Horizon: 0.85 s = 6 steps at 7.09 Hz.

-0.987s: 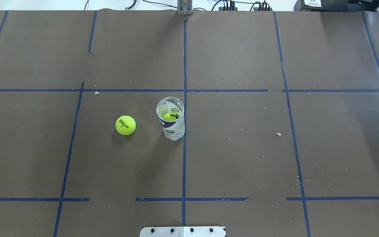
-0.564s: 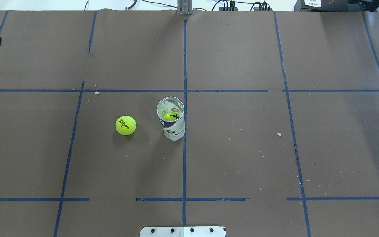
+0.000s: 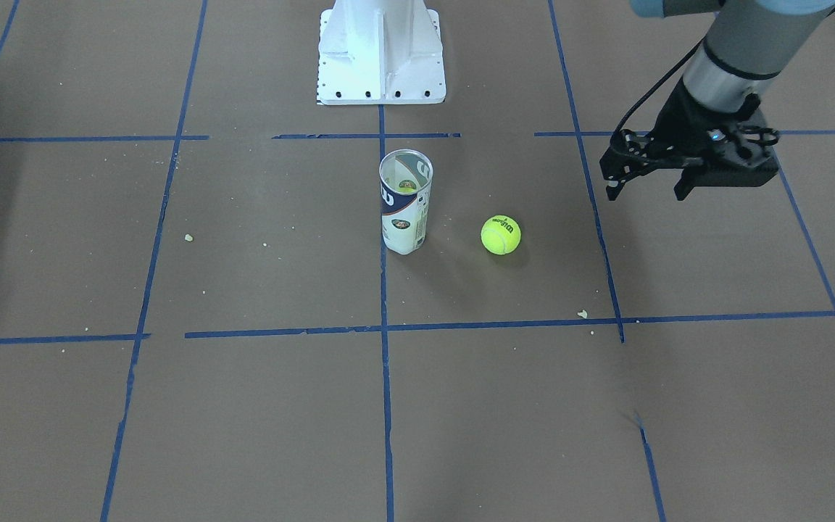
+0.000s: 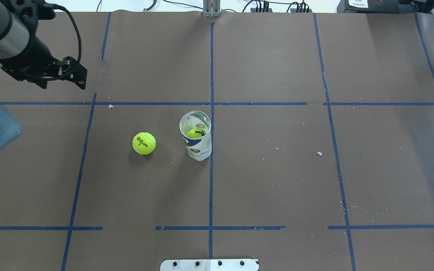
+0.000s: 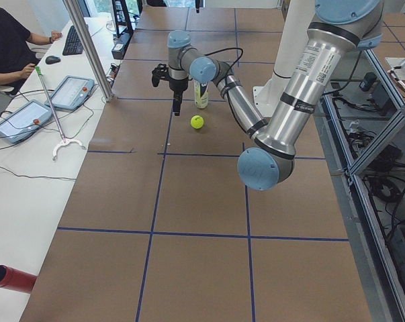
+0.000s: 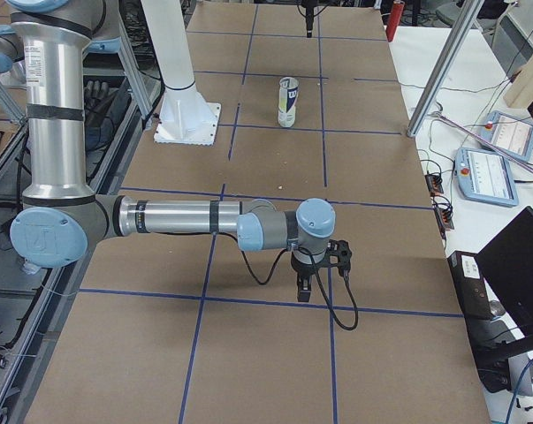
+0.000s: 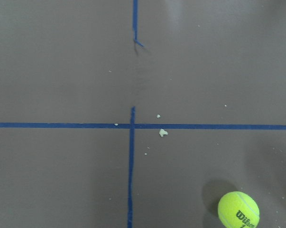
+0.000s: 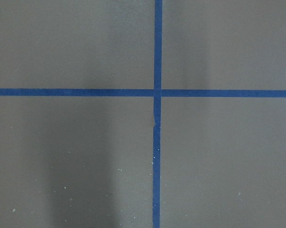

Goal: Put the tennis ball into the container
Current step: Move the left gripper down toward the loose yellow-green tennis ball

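left gripper [image 4: 63, 82] is hovering with fingers spread, empty, well apart from ball [image 4: 144, 143] | right gripper [image 6: 323, 281] is showing only side-on, spread or closed cannot tell | ball is lying on table [image 4: 277, 188] near can [image 4: 199, 146], not touching | can is standing upright, holding second ball [image 4: 196, 133]

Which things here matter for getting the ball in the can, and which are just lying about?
Job: loose tennis ball; container, upright, with a second ball inside; left gripper, open.
Lying about: crumbs; blue tape lines; white robot base.
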Each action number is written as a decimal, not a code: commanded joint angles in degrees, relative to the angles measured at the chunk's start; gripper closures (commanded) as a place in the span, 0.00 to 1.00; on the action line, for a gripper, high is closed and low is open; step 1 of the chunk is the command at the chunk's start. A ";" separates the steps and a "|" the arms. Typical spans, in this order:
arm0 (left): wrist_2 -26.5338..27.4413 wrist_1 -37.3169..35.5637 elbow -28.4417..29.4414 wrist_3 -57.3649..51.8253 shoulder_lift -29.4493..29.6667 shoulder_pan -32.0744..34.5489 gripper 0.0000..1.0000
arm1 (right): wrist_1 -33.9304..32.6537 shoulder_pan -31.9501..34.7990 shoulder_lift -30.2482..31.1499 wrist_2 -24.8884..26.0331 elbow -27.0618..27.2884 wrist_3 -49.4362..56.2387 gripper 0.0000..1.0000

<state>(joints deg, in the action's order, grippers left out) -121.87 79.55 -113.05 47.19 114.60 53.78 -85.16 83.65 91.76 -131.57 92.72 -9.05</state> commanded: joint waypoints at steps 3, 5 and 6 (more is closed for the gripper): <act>4.71 10.01 6.52 14.14 1.85 -12.19 0.00 | 0.00 0.02 0.00 0.00 0.00 0.00 0.00; 6.89 13.93 11.52 16.09 3.52 -15.27 0.00 | 0.00 0.02 0.00 0.00 0.00 0.00 0.00; 7.95 17.62 13.80 17.57 3.26 -16.24 0.00 | 0.00 0.02 0.00 0.00 0.00 0.00 0.00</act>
<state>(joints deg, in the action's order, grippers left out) -115.43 93.20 -102.04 63.17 117.79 39.03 -85.17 83.67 91.76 -131.57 92.72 -9.05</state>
